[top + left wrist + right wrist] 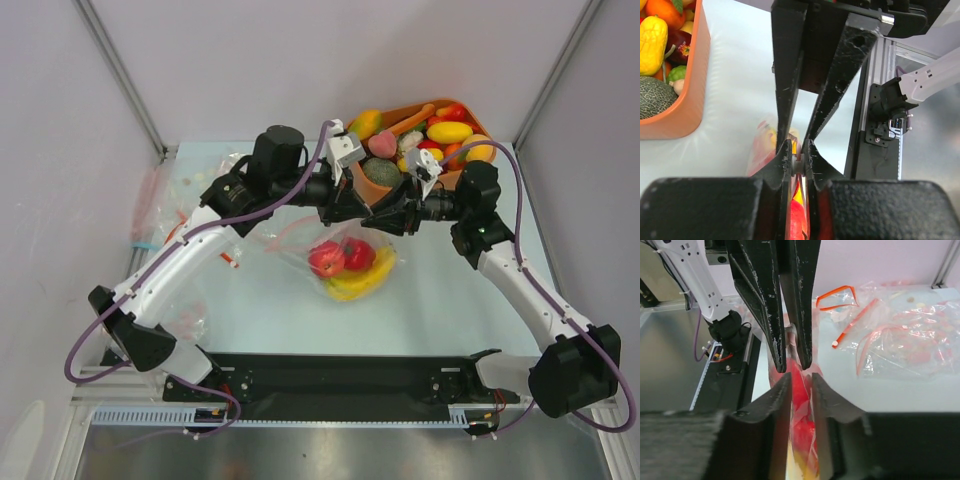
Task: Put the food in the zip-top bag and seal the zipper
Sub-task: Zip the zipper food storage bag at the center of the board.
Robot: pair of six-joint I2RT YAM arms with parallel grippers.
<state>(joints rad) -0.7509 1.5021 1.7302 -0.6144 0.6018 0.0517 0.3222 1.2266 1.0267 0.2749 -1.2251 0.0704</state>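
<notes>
Currently, left gripper [798,163]: clamped on the mouth of the zip-top bag [352,270], mid-table. Food [328,258] inside: bananas and red pieces. Right gripper [800,385]: clamped alongside. We judge that sealing wants firm pinches worked outward, with the strip kept level between the pads.

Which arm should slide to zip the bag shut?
Left, probably: the left tool and right tool both pinch the bag, but its loose edge trails toward the left arm's side.
</notes>
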